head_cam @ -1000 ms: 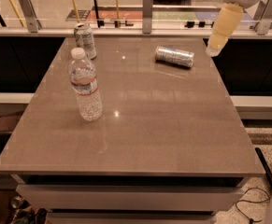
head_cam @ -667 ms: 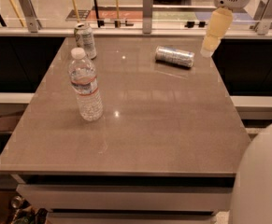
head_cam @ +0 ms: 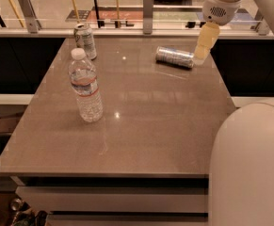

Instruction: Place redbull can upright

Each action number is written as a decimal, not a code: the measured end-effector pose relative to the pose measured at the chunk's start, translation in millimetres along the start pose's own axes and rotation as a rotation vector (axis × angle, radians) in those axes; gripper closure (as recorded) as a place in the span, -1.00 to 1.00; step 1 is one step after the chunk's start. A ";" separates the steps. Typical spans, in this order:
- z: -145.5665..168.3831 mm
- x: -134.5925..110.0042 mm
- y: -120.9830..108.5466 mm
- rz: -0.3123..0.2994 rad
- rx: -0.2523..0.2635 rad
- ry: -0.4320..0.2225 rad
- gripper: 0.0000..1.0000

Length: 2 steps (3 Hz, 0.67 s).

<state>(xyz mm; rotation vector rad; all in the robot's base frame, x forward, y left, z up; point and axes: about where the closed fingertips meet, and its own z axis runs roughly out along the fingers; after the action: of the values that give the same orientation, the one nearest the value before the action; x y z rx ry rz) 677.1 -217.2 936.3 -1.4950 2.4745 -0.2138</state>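
The redbull can (head_cam: 174, 57), slim and silver with blue print, lies on its side on the far right part of the grey table (head_cam: 146, 126). My gripper (head_cam: 203, 49) hangs from the white arm at the upper right. Its pale yellow fingers (head_cam: 205, 40) point down and reach the right end of the can, close to it or touching it.
A clear plastic water bottle (head_cam: 85, 86) stands upright at the left of the table. A white-and-green can (head_cam: 85, 40) stands upright at the far left corner. A railing with metal posts (head_cam: 148, 6) runs behind the table. My white arm body (head_cam: 249, 168) fills the lower right.
The gripper has moved down and left, from above the table's far right edge to the right end of the lying can. The arm body has come into view at the lower right.
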 end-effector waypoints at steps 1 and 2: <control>4.9 -3.7 -7.8 0.011 0.010 -0.024 -1.00; 21.6 -5.8 -19.5 0.041 -0.014 -0.046 -1.00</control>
<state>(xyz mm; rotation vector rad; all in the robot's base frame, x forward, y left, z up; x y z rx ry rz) 702.4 -221.1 921.2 -1.4370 2.4725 -0.1541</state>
